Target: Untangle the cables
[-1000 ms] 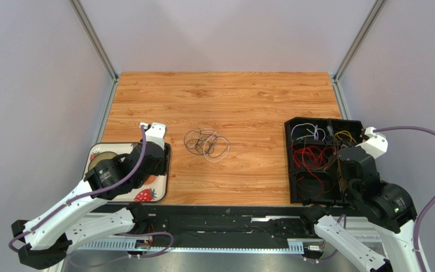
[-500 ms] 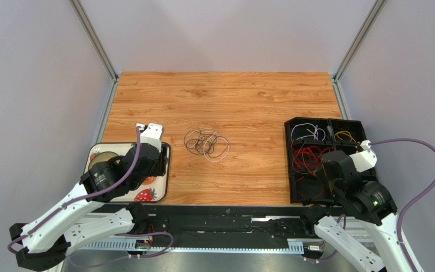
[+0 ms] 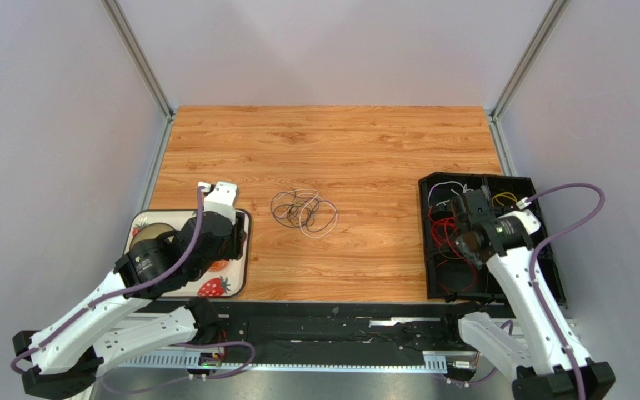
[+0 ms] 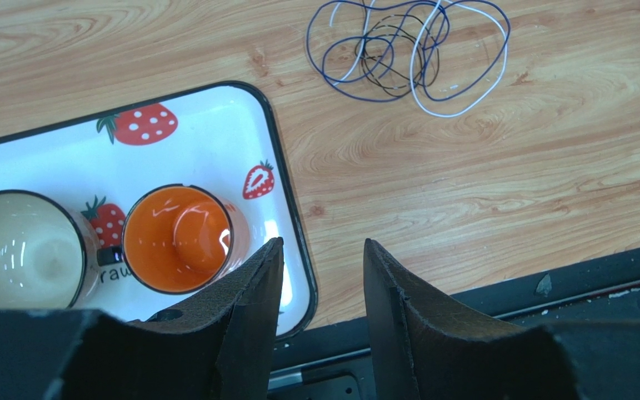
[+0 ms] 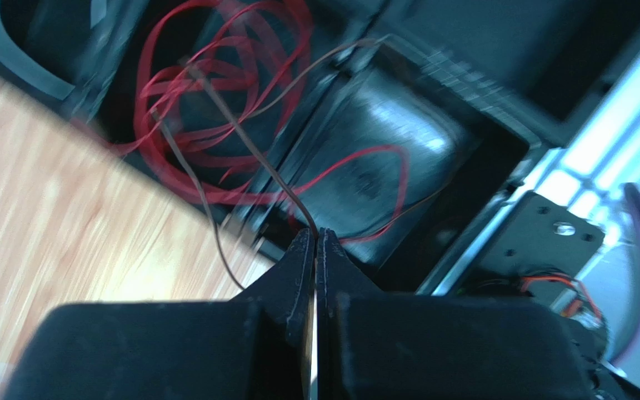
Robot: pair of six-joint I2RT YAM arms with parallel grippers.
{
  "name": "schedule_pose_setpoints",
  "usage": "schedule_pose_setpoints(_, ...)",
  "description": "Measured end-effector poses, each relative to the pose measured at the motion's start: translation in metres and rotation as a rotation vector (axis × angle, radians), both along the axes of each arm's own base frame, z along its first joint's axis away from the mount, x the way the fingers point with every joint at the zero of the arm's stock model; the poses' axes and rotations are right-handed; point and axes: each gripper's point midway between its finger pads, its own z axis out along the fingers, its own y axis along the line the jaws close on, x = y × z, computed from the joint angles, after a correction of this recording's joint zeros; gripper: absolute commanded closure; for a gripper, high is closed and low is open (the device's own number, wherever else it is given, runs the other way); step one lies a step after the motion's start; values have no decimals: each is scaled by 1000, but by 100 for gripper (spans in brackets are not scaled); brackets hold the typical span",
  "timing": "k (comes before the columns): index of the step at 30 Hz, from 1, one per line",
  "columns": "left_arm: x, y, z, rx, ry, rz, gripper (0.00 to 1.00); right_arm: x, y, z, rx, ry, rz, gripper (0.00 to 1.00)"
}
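A tangle of thin blue, white and dark cables (image 3: 302, 211) lies on the wooden table, left of centre; it also shows in the left wrist view (image 4: 407, 52). My left gripper (image 4: 322, 250) is open and empty, over the corner of the strawberry tray, well short of the tangle. My right gripper (image 5: 315, 237) is shut on a thin brown cable (image 5: 248, 146) and holds it above the black divided box (image 3: 437, 283). Red cables (image 5: 215, 100) lie in the box under it. White cables (image 3: 453, 196) and yellow cables (image 3: 507, 200) lie in the far compartments.
A white strawberry tray (image 4: 215, 117) at the table's left front holds an orange cup (image 4: 177, 237) and a cream cup (image 4: 19, 250). The black rail (image 3: 340, 321) runs along the near edge. Grey walls and metal posts close the sides.
My right arm has come down and turned over the black box, the brown cable in its jaws. My left arm has barely shifted.
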Motion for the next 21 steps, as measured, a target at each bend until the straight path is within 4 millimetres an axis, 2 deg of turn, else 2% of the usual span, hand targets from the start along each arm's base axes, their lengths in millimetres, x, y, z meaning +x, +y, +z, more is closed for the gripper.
schedule_pose_setpoints(3, 0, 0, 1, -6, -4, -1, 51, -1, -18, -10, -30, 83, -83, 100)
schedule_pose_setpoints(6, -1, 1, 3, -11, -9, -2, 51, -1, -25, -21, -48, 170, -116, 100)
schedule_pose_setpoints(12, -1, 1, 4, -20, -16, -2, 51, 1, -25, -40, -68, 298, -131, 100)
schedule_pose_setpoints(21, -2, 3, 7, -35, -28, -1, 51, -5, -25, -58, -73, 369, -171, 100)
